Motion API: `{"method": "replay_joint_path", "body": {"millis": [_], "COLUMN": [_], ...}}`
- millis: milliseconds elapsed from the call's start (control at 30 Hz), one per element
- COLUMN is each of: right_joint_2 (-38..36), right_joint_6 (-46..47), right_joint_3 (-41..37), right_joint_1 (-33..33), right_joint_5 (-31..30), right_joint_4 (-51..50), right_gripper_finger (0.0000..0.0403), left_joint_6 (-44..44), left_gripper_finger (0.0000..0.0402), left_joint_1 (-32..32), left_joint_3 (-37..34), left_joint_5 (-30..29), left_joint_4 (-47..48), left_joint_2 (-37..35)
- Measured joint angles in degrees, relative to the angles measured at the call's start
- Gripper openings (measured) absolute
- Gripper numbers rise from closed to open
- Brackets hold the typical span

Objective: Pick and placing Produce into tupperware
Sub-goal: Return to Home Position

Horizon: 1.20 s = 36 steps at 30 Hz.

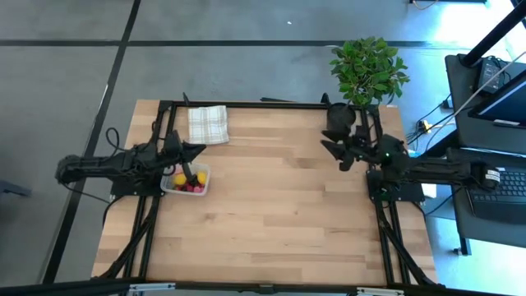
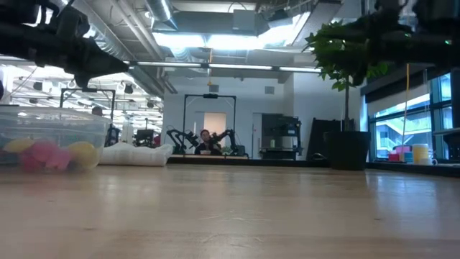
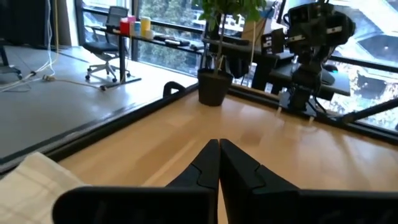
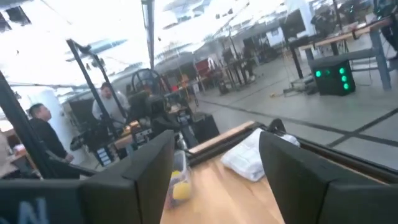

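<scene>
The tupperware is a small clear container on the table's left half, holding two yellow pieces and several red and pink pieces of produce. In the low view it stands at the left edge; the right wrist view shows it far off. My left gripper hangs just above the container's far side, fingers shut on nothing. My right gripper waits at the table's right far part beside the plant pot, open and empty.
A folded checked white cloth lies at the far edge, left of centre. A leafy potted plant in a black pot stands at the far right corner. Bare wood spans the table's middle and near half. People show in the room beyond.
</scene>
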State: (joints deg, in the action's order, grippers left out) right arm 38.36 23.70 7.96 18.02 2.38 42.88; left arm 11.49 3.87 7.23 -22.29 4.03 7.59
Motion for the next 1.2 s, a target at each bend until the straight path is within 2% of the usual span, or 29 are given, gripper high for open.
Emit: {"method": "replay_joint_path", "body": {"millis": [167,367,667,833,933,1200], "right_joint_2": [-5.6,-13.2,-25.4,-32.9,-37.3,-38.3], "right_joint_6": [-0.1,0.1,-0.4,0.0,-0.1,-0.6], "right_joint_3": [-4.0,-7.5,-7.6,-7.6,-7.6,-7.6], "right_joint_1": [0.0,0.0,0.0,0.0,0.0,0.1], "right_joint_5": [-2.4,-2.4,-2.4,-2.4,-2.8,-4.4], "right_joint_4": [0.4,-0.3,-12.1,-20.6,-25.4,-32.2], "right_gripper_finger": [0.0237,0.0237,0.0237,0.0237,0.0237,0.0237], "left_joint_6": [0.0,0.0,0.0,2.1,3.1,1.3], "left_gripper_finger": [0.0002,0.0017,0.0040,0.0051,0.0057,0.0073], "left_joint_1": [0.5,0.5,0.5,0.5,0.5,0.5], "left_joint_3": [-1.9,-3.8,-3.9,-2.3,-2.3,-2.3], "left_joint_5": [0.8,0.8,0.6,-1.4,-2.0,-2.8], "left_joint_4": [0.6,1.2,1.7,8.5,8.5,8.7], "left_joint_2": [-3.2,-6.7,-7.5,-7.5,-7.5,-7.5]}}
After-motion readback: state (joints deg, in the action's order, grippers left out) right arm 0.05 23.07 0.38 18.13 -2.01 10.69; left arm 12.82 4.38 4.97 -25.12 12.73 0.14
